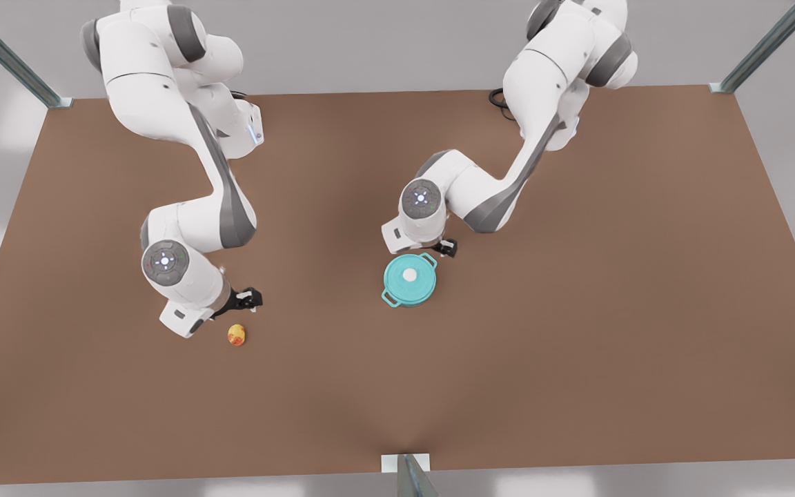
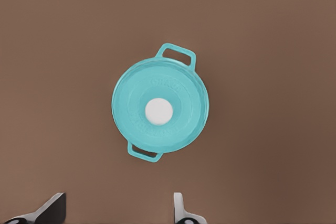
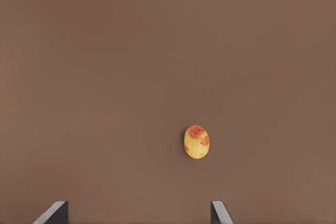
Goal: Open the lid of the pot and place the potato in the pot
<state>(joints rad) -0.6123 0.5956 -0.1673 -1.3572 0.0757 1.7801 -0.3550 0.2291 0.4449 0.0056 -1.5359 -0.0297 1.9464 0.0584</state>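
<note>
Both arms (image 1: pixel 183 159) (image 1: pixel 508 172) are sporting glossy white shells with dark grey bands wrapping the joints, all rounded and chunky. Each wrist is showing a grey round cap (image 1: pixel 163 261) (image 1: pixel 420 198) with a small white light glowing in the middle plus tiny coloured dots around it. A black cable (image 1: pixel 499 100) is looping behind one base. The fingers (image 2: pixel 52 209) (image 3: pixel 219 212) are looking dark grey and blade-like, on black mounts.

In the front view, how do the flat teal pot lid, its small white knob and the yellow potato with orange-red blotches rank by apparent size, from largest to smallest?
1. The flat round teal pot lid.
2. The yellow potato with orange-red blotches.
3. The small white knob, only slightly smaller than the potato, so that order is less sure.
</note>
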